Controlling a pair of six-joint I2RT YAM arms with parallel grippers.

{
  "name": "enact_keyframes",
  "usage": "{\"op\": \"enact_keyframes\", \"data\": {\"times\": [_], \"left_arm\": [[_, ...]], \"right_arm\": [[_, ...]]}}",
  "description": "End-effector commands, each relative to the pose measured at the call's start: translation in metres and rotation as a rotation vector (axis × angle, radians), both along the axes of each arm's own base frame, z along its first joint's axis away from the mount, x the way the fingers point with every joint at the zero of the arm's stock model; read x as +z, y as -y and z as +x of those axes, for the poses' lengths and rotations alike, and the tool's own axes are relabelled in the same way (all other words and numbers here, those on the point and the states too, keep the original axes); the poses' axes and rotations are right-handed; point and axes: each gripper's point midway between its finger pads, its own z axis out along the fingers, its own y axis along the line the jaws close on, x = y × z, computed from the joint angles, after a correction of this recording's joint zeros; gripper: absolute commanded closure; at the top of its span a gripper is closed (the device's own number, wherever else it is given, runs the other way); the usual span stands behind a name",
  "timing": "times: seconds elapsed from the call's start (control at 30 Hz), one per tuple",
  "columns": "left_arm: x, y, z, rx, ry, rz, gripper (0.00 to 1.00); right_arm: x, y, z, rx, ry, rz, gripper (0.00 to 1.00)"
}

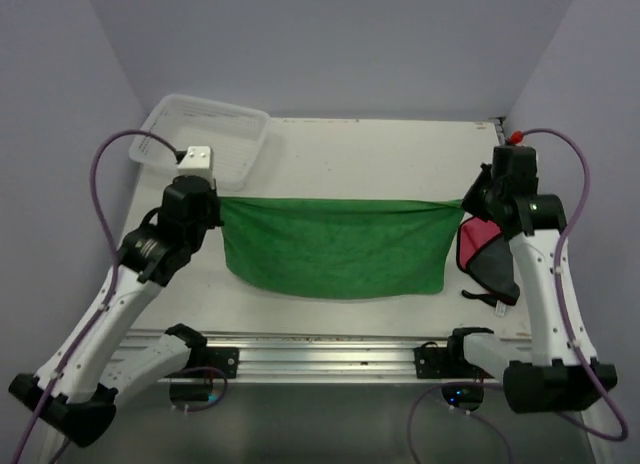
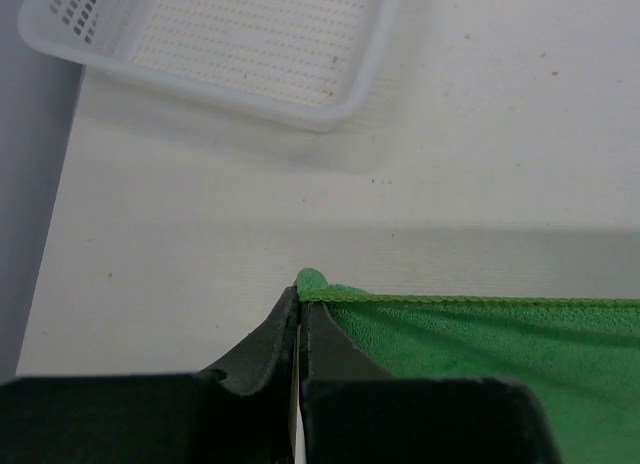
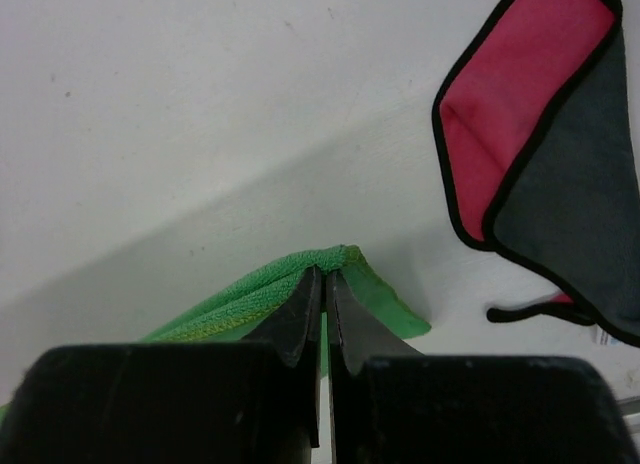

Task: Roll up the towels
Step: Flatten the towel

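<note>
Two end effectors [image 2: 299, 296] [image 3: 322, 276] pinch one green towel [image 1: 335, 249] — red towel [image 3: 520, 94] maybe folded.

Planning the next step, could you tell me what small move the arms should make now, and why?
Probably lower both arms together to lay the green towel flat: the left gripper and right gripper each pinch an upper corner, its top edge stretched taut between them, unrolled.
</note>
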Motion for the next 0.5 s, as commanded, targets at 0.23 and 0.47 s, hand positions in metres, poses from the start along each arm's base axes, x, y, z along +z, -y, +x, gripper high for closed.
{"op": "enact_keyframes", "data": {"times": [0.23, 0.47], "left_arm": [[-0.084, 0.017, 0.126, 0.078, -0.187, 0.246, 1.0], [-0.103, 0.015, 0.17, 0.085, -0.227, 0.308, 1.0]], "right_arm": [[-0.078, 0.022, 0.129, -0.057, -0.113, -0.104, 1.0], [-0.115, 0.031, 0.16, -0.06, -0.168, -0.078, 1.0]]}}
